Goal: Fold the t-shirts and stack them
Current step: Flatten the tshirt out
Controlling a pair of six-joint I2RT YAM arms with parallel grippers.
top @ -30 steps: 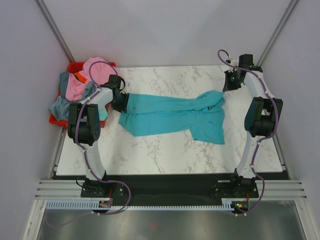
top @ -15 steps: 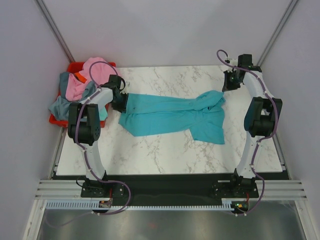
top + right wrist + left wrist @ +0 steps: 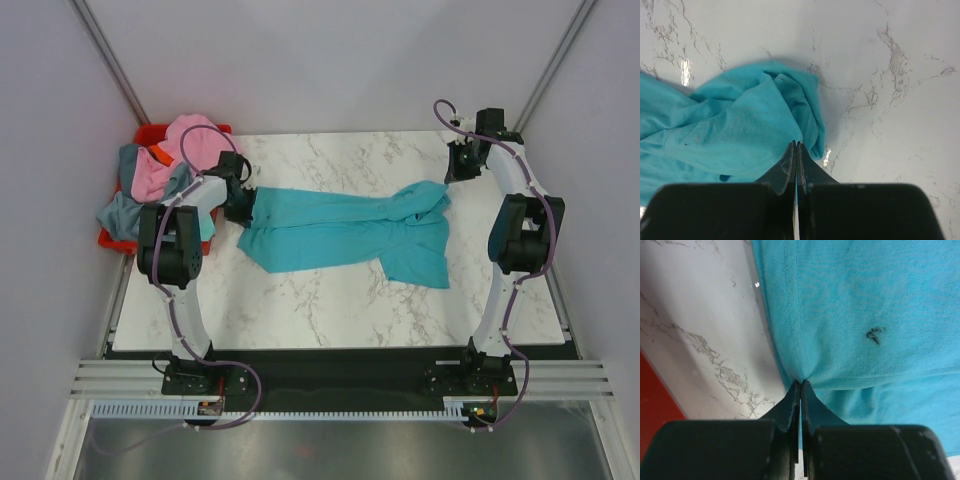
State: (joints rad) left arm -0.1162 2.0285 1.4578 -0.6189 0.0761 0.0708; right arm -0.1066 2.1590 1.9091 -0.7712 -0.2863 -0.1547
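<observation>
A bright teal t-shirt (image 3: pixel 340 232) lies stretched left to right across the marble table, its right end bunched. My left gripper (image 3: pixel 245 205) is at the shirt's left edge, and in the left wrist view it (image 3: pixel 800 382) is shut on the hem of the teal cloth (image 3: pixel 855 305), which puckers at the fingertips. My right gripper (image 3: pixel 456 168) holds up the shirt's far right corner. In the right wrist view it (image 3: pixel 796 143) is shut on the bunched cloth (image 3: pixel 735 130). More t-shirts, pink (image 3: pixel 190 140) and grey-blue (image 3: pixel 120 212), are heaped at the far left.
A red plastic bin (image 3: pixel 150 131) holds the heap of shirts off the table's far left corner, close behind my left arm. Bare marble (image 3: pixel 330 300) lies in front of the teal shirt, and the table's far edge is behind it.
My left gripper has closed onto the teal shirt's hem. The arms and the shirt have barely shifted.
</observation>
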